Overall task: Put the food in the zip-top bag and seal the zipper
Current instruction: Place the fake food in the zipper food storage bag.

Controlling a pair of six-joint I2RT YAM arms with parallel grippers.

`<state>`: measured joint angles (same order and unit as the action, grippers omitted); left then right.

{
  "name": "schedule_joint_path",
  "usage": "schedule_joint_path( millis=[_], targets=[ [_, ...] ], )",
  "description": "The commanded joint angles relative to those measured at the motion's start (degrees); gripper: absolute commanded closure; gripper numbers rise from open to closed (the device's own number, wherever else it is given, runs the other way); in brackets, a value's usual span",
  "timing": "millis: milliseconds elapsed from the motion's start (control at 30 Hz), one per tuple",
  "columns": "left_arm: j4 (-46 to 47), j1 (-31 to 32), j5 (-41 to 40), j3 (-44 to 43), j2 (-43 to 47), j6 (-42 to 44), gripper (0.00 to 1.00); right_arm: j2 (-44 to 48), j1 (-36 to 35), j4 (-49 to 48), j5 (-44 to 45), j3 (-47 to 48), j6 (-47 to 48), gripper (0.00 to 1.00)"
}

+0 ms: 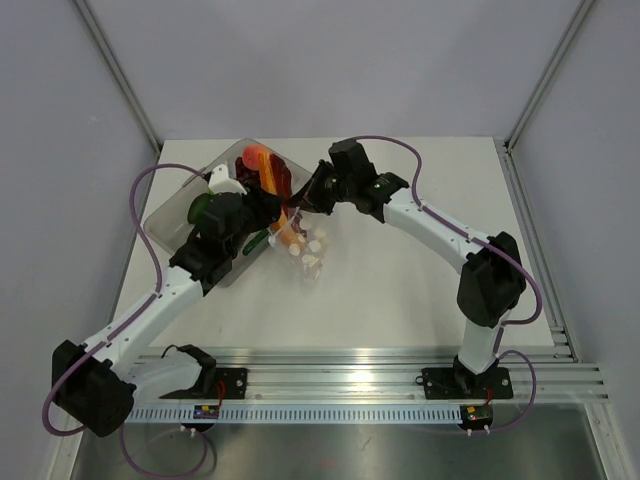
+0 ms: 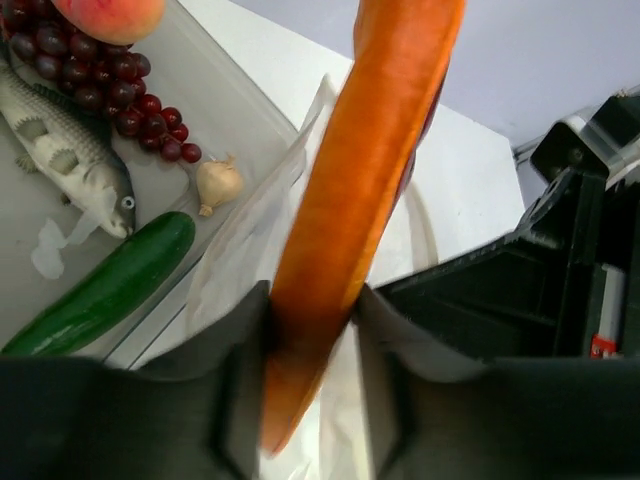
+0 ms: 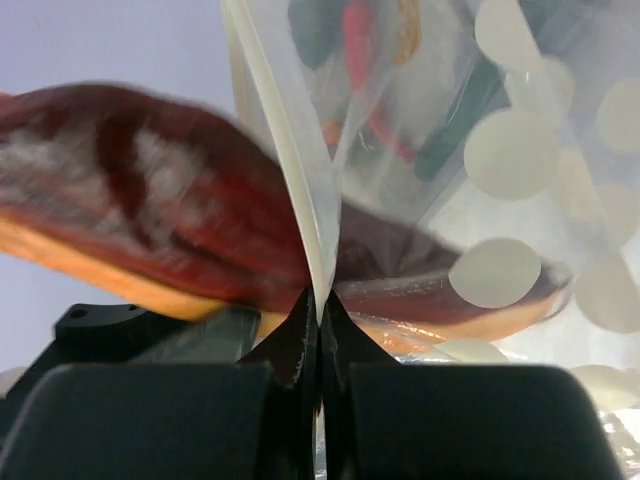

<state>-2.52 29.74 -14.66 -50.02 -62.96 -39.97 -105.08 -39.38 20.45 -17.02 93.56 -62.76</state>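
Orange-red fruit wedge [image 2: 380, 150] is pinched in the left gripper [image 2: 312, 300], partly seen through the zip-top bag [image 3: 500, 150]. Bag edge is clamped by the right gripper [image 3: 320, 300], pressed together.

The orange-red fruit wedge [image 2: 370, 180] in the black left end effector [image 2: 312, 340] has an orange rind and dark-red flesh streaked with white. The zip-top bag [image 3: 520, 160] at the right end effector [image 3: 320, 310] is clear with pale round spots. Left of the left end effector lie dark-red grapes [image 2: 100, 80], a dark-green cucumber [image 2: 110, 285] and a silvery speckled fish [image 2: 60, 150].
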Motion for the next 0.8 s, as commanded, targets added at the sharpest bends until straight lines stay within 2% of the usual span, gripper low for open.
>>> schedule_joint_path(
  millis=[0,67,100,267,333,433,500,600,767],
  targets=[
    [-1.50,0.59,2.35,-0.51,3.54,4.01,0.48,0.48,0.09,-5.76,1.98,0.75,0.53,1.00],
    [-3.01,0.59,2.09,-1.74,5.39,6.20,0.36,1.27,0.00,-8.39,2.08,-1.00,1.23,1.00],
    [-4.49,0.59,2.00,-2.36,6.00,6.74,0.34,1.54,0.00,-9.54,1.99,-1.53,1.50,1.00],
    [-9.15,0.50,0.95,-7.63,7.94,10.08,0.32,1.45,0.09,-14.20,0.58,-2.41,2.91,1.00],
    [-13.72,0.32,-2.91,-10.88,7.85,10.43,0.33,1.80,0.18,-15.78,0.14,-2.94,3.00,1.00],
    [-20.92,-2.74,-4.33,-14.21,5.67,8.16,0.35,2.85,0.44,-18.51,-1.18,-5.48,2.38,1.00],
    [-24.87,-7.38,0.47,-14.58,4.34,6.66,0.37,3.47,0.70,-19.74,-1.44,-6.54,2.29,1.00],
    [-24.99,-13.71,10.12,-11.34,2.93,3.85,0.37,4.61,0.88,-22.72,-1.97,-8.21,2.38,1.00],
    [-22.61,-17.95,20.26,-7.37,0.65,2.35,0.34,5.06,1.05,-25.19,-4.33,-9.10,3.52,1.00]
  ],
)
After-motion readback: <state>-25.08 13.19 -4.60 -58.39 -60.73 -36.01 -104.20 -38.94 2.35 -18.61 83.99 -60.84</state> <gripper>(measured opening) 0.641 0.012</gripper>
